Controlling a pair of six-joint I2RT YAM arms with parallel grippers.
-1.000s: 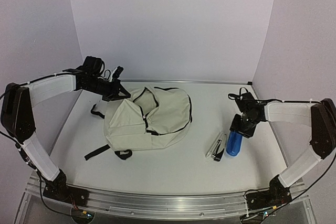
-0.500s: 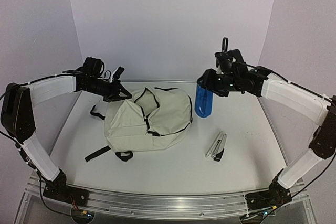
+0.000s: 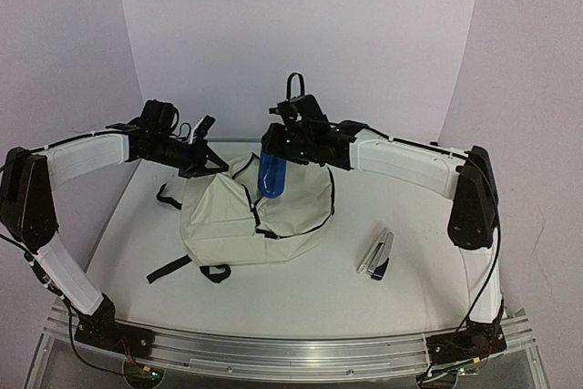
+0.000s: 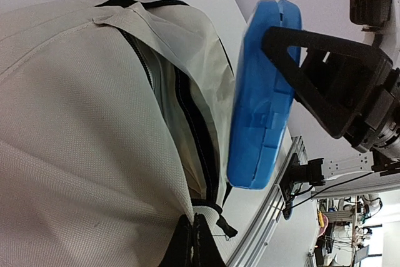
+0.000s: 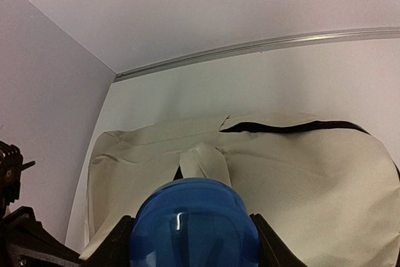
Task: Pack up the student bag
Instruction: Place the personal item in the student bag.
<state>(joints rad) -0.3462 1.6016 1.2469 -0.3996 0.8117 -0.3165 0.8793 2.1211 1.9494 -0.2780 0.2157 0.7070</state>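
Student bag [image 3: 228,220] is lying left of centre on the table [image 3: 319,293], its zipper gaping. Left pincer [image 3: 208,163] is pinching the bag's far-left rim, jaws closed. Right pincer [image 3: 275,146] is gripping a blue container [image 3: 271,177] just above the opening. A grey folded tool [image 3: 376,254] is lying well apart, rightward.

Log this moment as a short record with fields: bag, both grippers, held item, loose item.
bag: student bag lying on the table, main zipper open
left gripper: shut on the student bag's fabric beside the opening
right gripper: shut on the blue case
held item: blue case, on end over the opening, not yet inside
loose item: silver and black tool, right of the bag
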